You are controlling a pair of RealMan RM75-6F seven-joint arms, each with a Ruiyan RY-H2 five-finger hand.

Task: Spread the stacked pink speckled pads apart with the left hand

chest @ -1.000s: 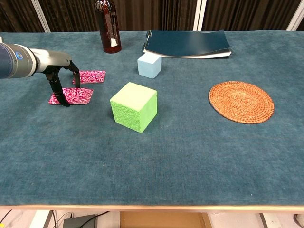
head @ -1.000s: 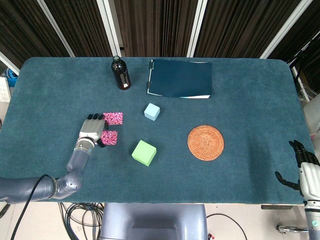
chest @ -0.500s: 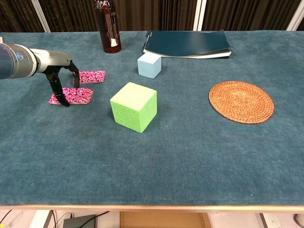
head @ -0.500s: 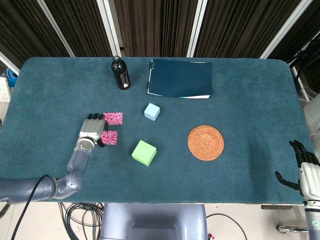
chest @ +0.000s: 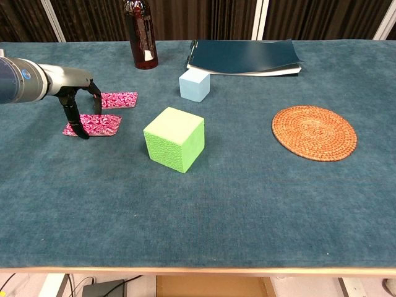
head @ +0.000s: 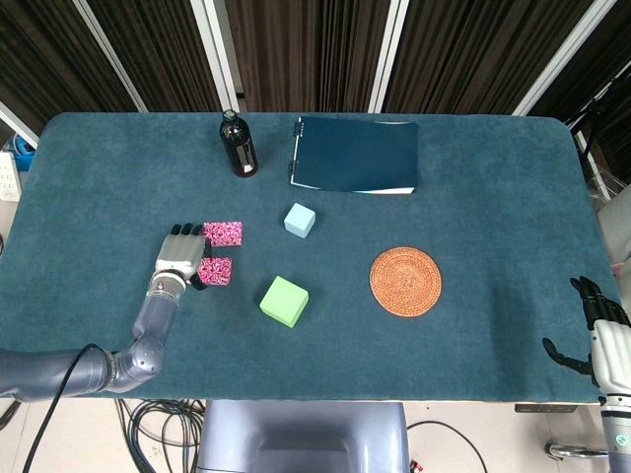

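Two pink speckled pads on the left of the desk (chest: pixel 247 204), already apart: far pad (chest: pixel 119 99) lying free, near pad (chest: pixel 99 124) under the left hand (chest: pixel 73 93). Its fingers (chest: pixel 78 120) are spread, tips pressing the pad's left end, not clamped. Pads look thin, light, floppy; the felt likely drags, so slide flat with downward pressure. Right hand (head: pixel 603 330) idles off the right edge, fingers apart, empty.

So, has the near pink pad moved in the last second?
No. In the chest view the near pink pad has stayed in the same place, under the left robot hand; the green cube is the fixed reference.
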